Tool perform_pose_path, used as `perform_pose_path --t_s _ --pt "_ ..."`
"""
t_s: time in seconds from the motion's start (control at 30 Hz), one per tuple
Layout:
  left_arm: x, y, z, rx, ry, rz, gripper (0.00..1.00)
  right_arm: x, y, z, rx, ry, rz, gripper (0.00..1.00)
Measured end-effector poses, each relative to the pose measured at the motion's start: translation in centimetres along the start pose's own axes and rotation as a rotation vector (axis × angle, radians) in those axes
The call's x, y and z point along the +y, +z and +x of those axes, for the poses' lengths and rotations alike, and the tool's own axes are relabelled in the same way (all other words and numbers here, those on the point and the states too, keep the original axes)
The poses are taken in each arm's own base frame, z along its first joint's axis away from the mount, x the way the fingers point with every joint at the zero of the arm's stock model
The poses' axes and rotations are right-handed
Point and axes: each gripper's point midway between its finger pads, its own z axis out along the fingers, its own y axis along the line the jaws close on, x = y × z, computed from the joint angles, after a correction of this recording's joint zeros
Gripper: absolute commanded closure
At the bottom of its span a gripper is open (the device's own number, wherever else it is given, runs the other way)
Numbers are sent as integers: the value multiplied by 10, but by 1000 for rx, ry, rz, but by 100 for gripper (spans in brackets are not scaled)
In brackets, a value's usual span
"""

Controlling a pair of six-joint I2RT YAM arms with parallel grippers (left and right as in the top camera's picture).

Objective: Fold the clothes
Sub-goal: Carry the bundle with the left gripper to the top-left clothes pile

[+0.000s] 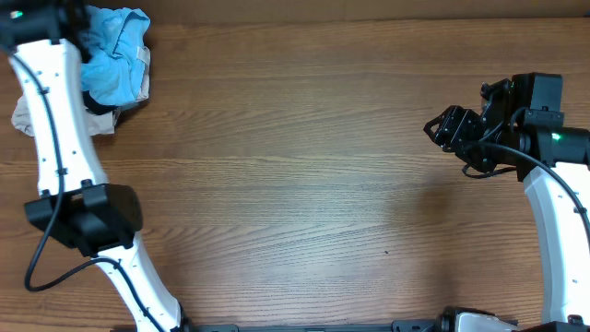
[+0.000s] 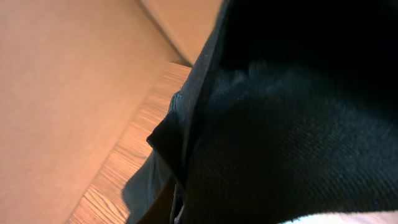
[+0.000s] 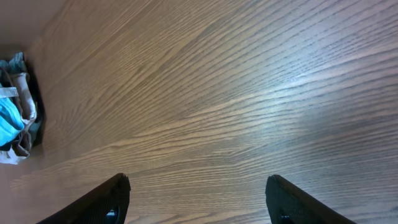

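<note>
The black T-shirt (image 2: 292,130) fills most of the left wrist view, very close to the camera, with a folded edge hanging over the wooden table. From overhead only a small dark patch of it (image 1: 98,103) shows in the pile at the far left corner. My left gripper is at that pile, under the wrist (image 1: 81,23); its fingers are hidden by fabric. My right gripper (image 1: 441,129) is open and empty above bare wood at the right, far from the pile; its fingertips show in the right wrist view (image 3: 198,186).
A light blue shirt (image 1: 115,55) lies crumpled on top of the pile, with a beige garment (image 1: 23,115) at its left. The pile also shows in the right wrist view (image 3: 15,124). The wooden table (image 1: 304,184) stretches between the arms. A wall edge (image 2: 62,93) borders the table.
</note>
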Motion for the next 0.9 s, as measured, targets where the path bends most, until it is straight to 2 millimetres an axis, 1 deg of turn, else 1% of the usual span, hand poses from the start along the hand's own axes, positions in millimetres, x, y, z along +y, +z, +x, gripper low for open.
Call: perform_pose_path --t_s 0.1,0.2,0.3,0.4,0.5,0.63,0.7,0.8,0.9 --pt "21 7 -6 -25 -46 -21 96 0 0 -1 -4 -2 -1 27" --pt "31 12 -15 -60 -76 -28 96 1 0 -2 -9 -4 -3 27" --pt "31 16 -23 -97 -88 -28 96 1 0 -2 -9 -4 -3 27" --pt "27 28 -26 -116 -91 -30 96 1 0 -2 -9 -4 -3 26" --pt "21 49 -18 -100 -82 -41 96 0 0 0 0 0 0 27" --pt "9 82 8 -31 -57 -43 96 -1 0 1 5 3 3 27" --pt "1 95 20 0 -45 -32 96 -1 0 1 5 3 3 27" --pt "-11 105 30 23 -41 15 96 -1 0 2 6 3 3 26" --pt "-27 104 32 33 -45 93 95 -1 0 1 5 3 3 26"
